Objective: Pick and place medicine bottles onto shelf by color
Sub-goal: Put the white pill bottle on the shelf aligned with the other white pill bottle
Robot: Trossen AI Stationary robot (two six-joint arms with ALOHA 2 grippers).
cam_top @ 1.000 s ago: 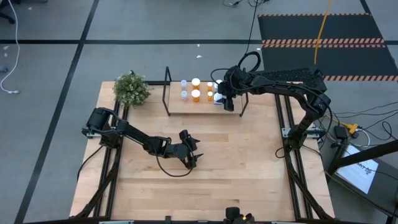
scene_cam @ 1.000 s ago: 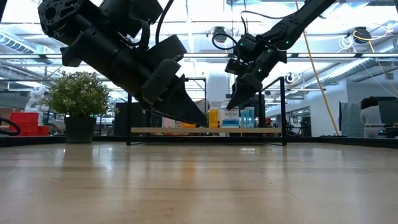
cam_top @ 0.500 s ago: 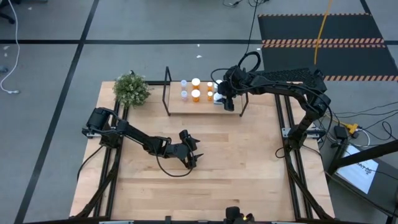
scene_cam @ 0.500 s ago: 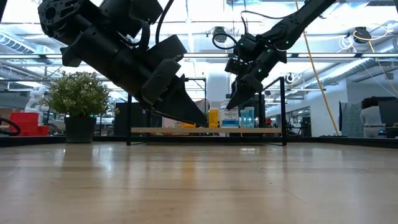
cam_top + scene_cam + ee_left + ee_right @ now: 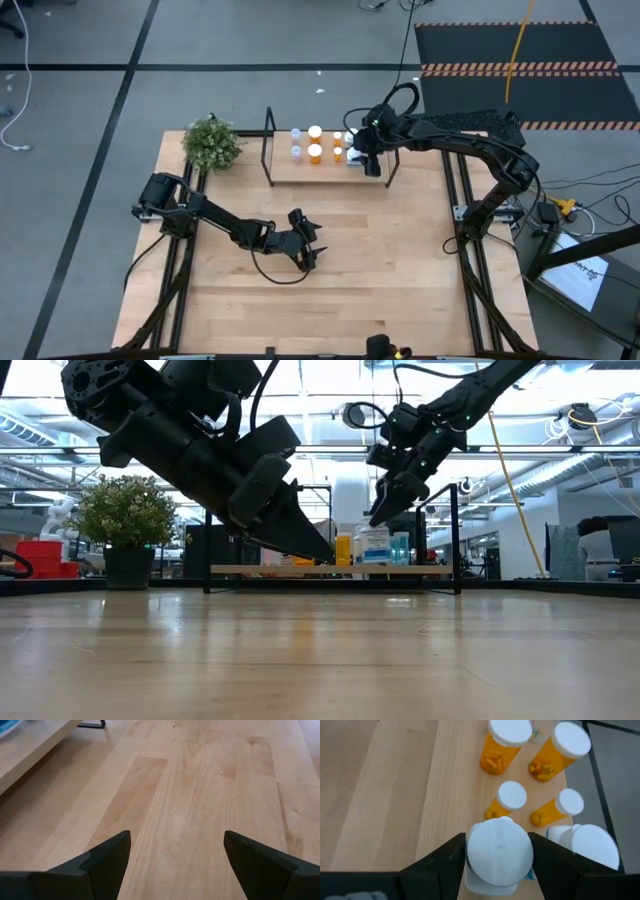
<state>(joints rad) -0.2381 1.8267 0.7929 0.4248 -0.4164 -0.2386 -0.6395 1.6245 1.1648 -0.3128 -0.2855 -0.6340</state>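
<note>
The shelf, a light-wood board with black end frames, stands at the table's far edge. On it are orange bottles, two pale ones and two white ones. My right gripper hangs over the shelf's right end, shut on a white-capped bottle. My left gripper waits open over the middle of the table, touching nothing. My right gripper holds the white bottle by its cap, pinched between the two fingers, which come from above and slant down. The bottle stays upright below them. Whether its base stands on the shelf board or is just clear, I cannot tell.
A potted plant stands at the table's far left corner, beside the shelf. The shelf's right black frame is close to my right gripper. Bare tabletop lies in front of the shelf and around my left gripper.
My right gripper has risen a little and shifted slightly toward the table's right over the shelf's right end. The white bottle under it now shows a little farther right in the low view.
</note>
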